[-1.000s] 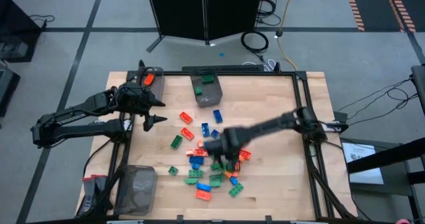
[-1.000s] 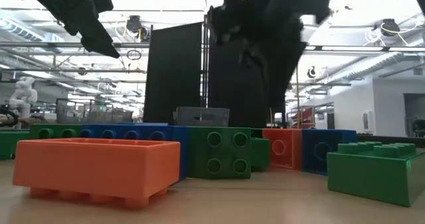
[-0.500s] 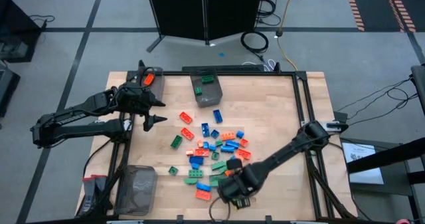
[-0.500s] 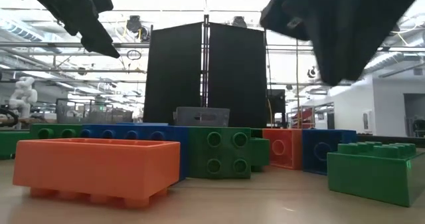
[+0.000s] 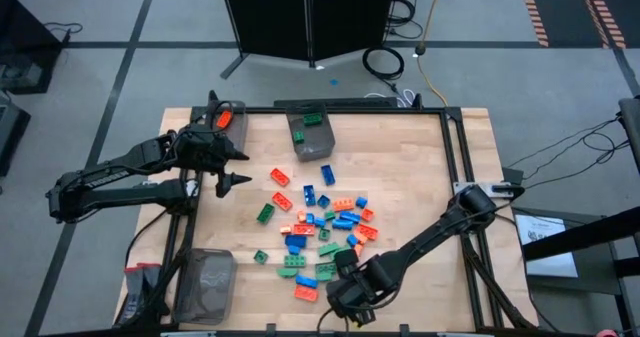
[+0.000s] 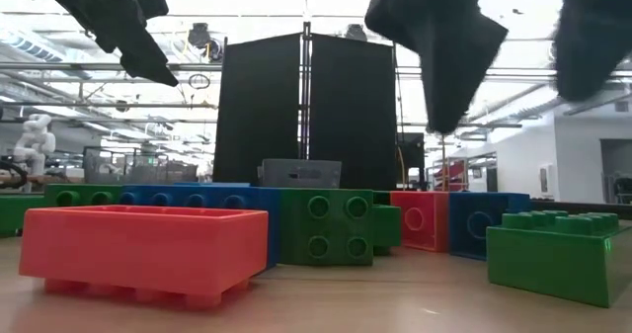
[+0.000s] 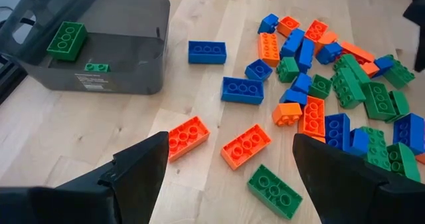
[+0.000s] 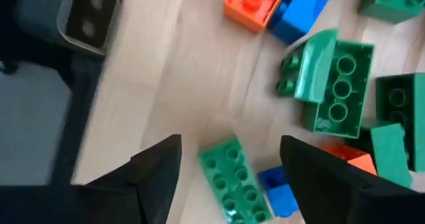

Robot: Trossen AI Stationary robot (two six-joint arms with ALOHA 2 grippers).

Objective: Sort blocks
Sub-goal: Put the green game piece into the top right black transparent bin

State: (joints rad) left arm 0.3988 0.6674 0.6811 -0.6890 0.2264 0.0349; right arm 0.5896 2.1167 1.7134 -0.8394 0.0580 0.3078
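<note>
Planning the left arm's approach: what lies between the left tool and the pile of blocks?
In the high view, two orange blocks and a green one lie between the open left tool and the pile, the rest bare wood.

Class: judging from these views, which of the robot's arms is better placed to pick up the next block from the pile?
Probably the right. The right gripper hangs open at the pile's near edge, a green block between its fingers. The left gripper, also open, waits far off by the table's left edge.

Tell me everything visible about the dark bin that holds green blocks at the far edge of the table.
The bin is a dark, translucent, rectangular plastic box with rounded corners and an open top. It stands upright on the wooden table at the far edge, apart from the block pile. Inside lie two green blocks, one large and one small. No gripper touches it.
</note>
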